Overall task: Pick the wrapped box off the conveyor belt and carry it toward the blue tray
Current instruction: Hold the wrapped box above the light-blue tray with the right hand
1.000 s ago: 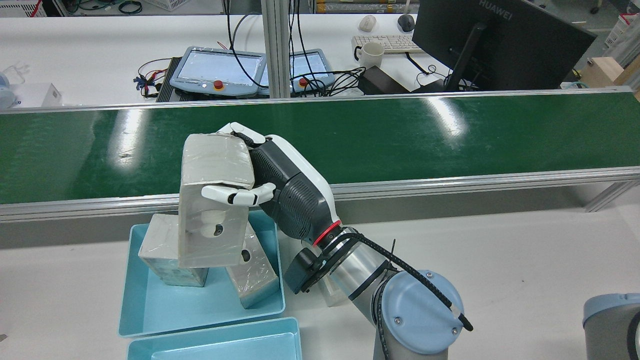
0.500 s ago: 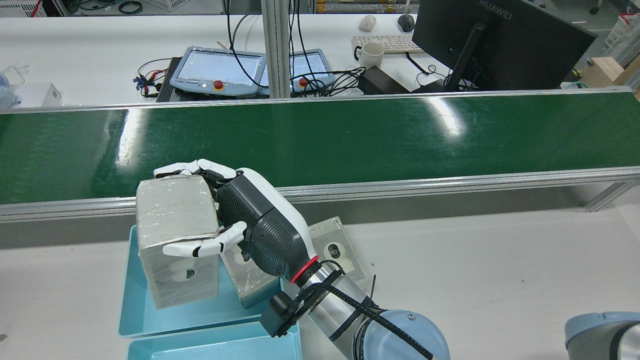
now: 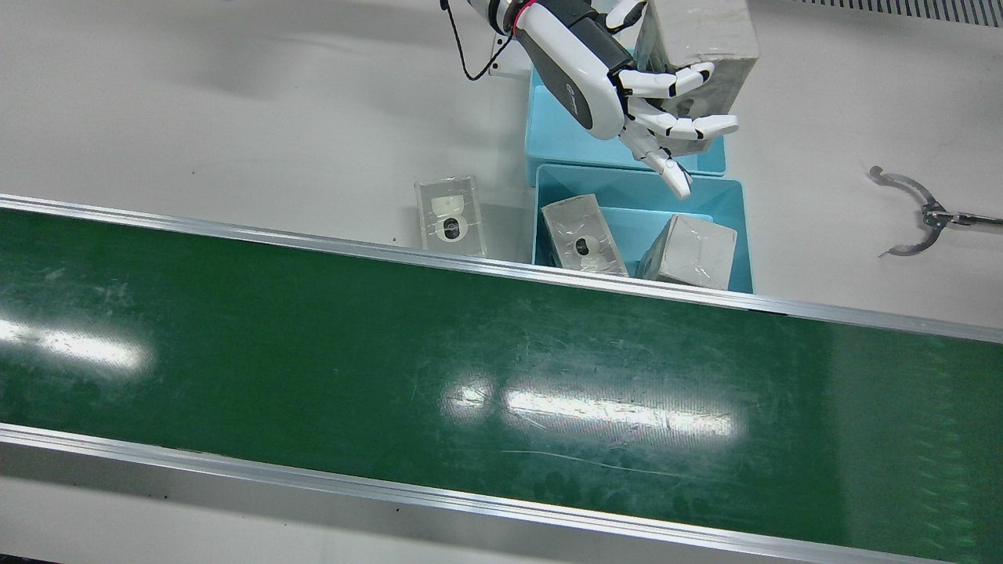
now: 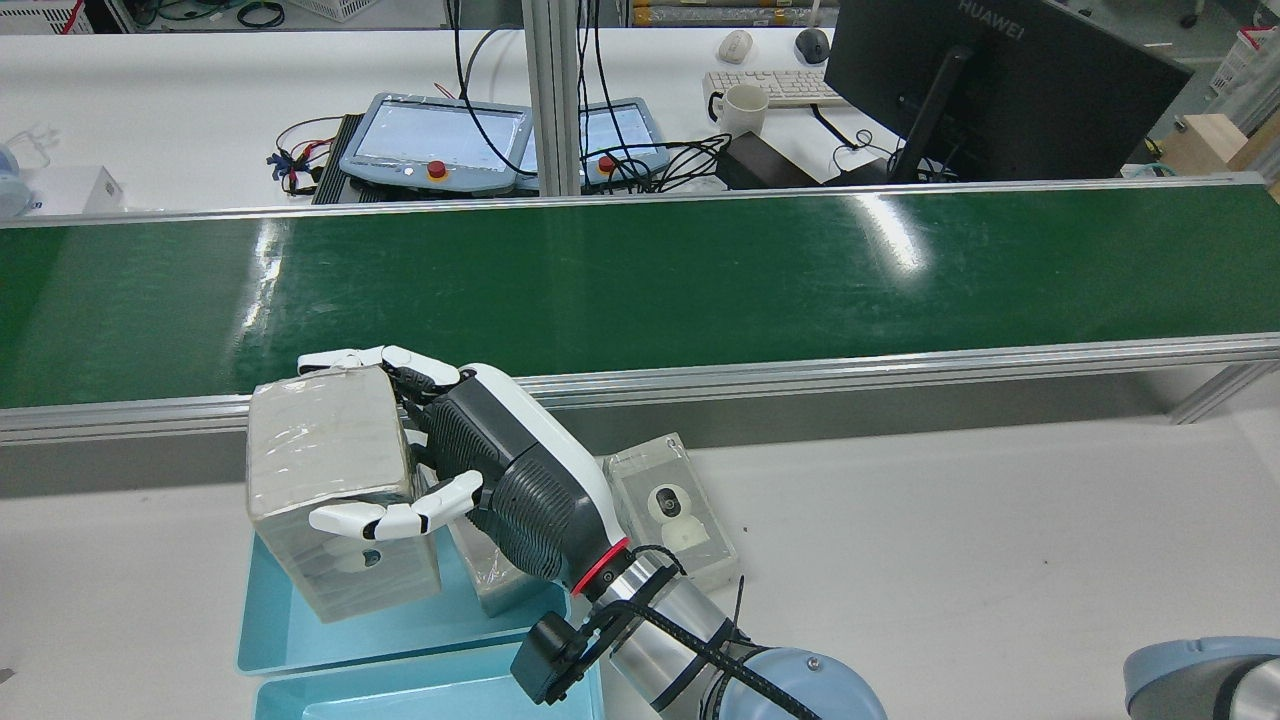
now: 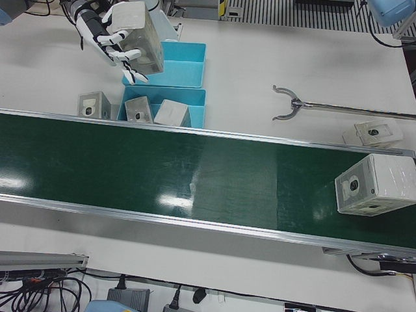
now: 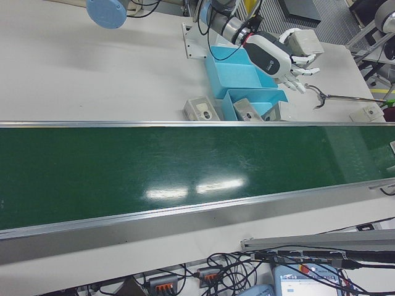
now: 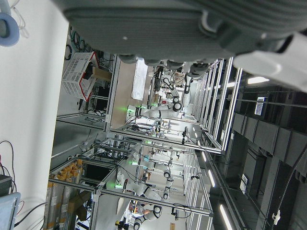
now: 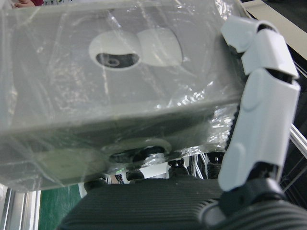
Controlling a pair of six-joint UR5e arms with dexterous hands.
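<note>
One grey wrapped box (image 4: 325, 455), apparently camera-printed, sits clamped in the right hand (image 4: 480, 470).

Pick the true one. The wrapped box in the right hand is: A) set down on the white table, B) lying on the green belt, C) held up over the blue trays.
C: the right hand has its fingers closed around the wrapped box, clear of the conveyor belt and above the blue trays.

The wrapped box (image 4: 335, 490) wears crinkled, glossy clear film over matt grey card. The right hand (image 4: 470, 470) has smooth white plastic fingers and ribbed black backing. The conveyor belt (image 4: 640, 280) is shiny green, edged in brushed metal. The blue tray (image 4: 290, 625) looks smooth plastic.
</note>
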